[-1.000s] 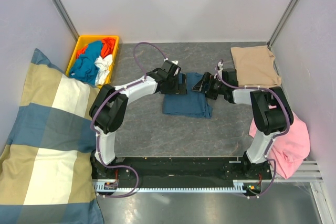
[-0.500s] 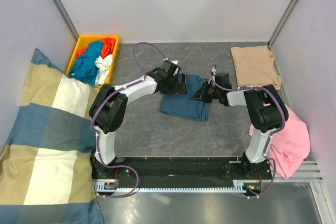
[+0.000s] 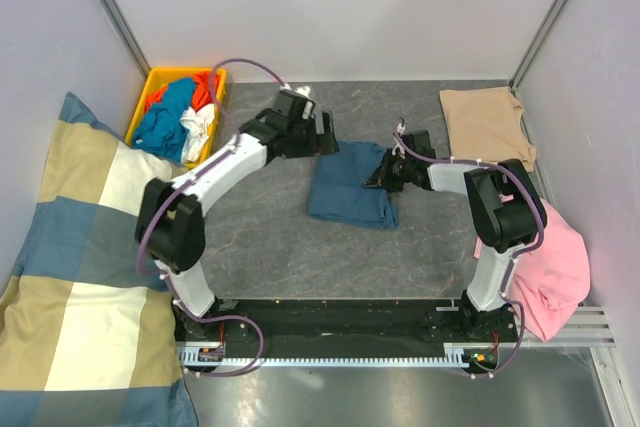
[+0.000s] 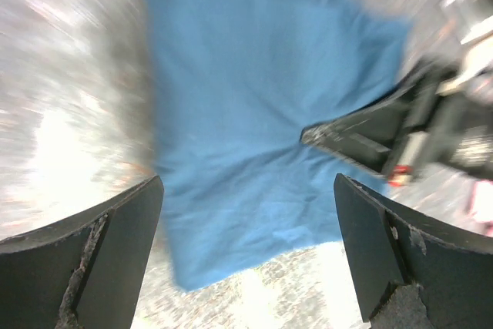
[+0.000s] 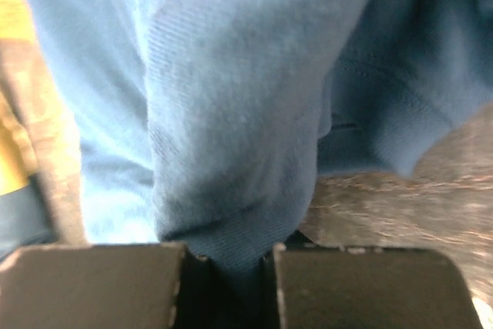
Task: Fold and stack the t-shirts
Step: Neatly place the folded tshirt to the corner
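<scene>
**Item under work.** The teal-blue t-shirt (image 3: pixel 348 195) lies in the middle of the table (image 3: pixel 300 247) as a roughly rectangular, partly folded bundle between the two arms. It is rumpled toward its right edge, where a ridge of cloth rises.

**Right gripper** (image 5: pixel 229 256). It is pressed together on that ridge. Its wrist view shows a doubled fold of teal cloth running down into the narrow gap between the fingers, so the pinch sits on the shirt's right-hand edge, low to the table.

**Left gripper** (image 4: pixel 246 190). It is spread wide with nothing between the fingers. It hangs by the shirt's far left corner (its wrist view is blurred, but the fingers are clear of the cloth).

**Other goods.** The tan t-shirt (image 3: pixel 487 125) lies flat and folded at the far right corner, well apart from the teal one. More garments sit in the yellow bin (image 3: pixel 160 79) at the far left. A pink cloth (image 3: pixel 550 267) lies by the right arm's base.

**Assessment.** The step in hand is judged to be a fold of the teal shirt, with its right edge gripped. The next move calls for lifting that edge and carrying it leftward over the body of the shirt, then laying it flat. The left gripper should either stand clear of that path or pin the opposite side. The risk is that the pinch has taken several layers and drags the whole bundle rather than folding it.
</scene>
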